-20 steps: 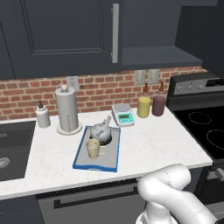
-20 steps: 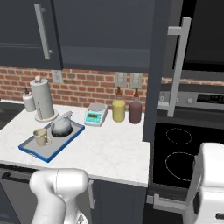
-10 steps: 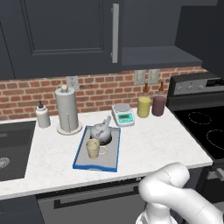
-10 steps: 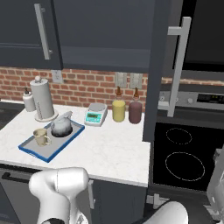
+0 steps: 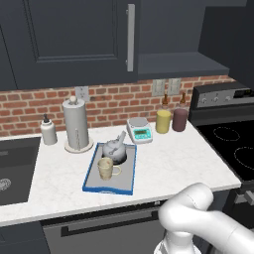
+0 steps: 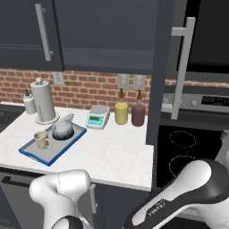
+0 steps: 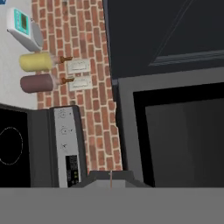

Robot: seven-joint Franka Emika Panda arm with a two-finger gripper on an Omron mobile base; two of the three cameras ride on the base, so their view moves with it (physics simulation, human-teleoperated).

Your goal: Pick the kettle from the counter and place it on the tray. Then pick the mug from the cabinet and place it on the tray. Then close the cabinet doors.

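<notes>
The cabinet point(image 5: 178, 63) was what remained of the job, as I judged it. Its left door point(image 5: 74, 39) lay flat and closed. The right door point(image 6: 157, 67) stood swung out toward the rig, edge-on in the right base view, with its long bar handle point(image 6: 181, 67) upright on the side facing the stove.

On the worktop point(image 5: 168, 158) the tray point(image 5: 91, 172) carried both items: the kettle point(image 5: 115, 149) at the wall end and the mug point(image 5: 106, 168) just in front of it, at the near end.

The hand point(image 7: 110, 177) was fully closed and held nothing. Its camera was rolled, so the room's up ran to the right of that view. It looked at the brick wall with a dark panelled face across the upper right. I took that to be the open door, lying ahead of the hand and above it. I could not tell how near the fingertips were to the door. The closing push would have to go against that broad face, sideways toward the left door.
</notes>
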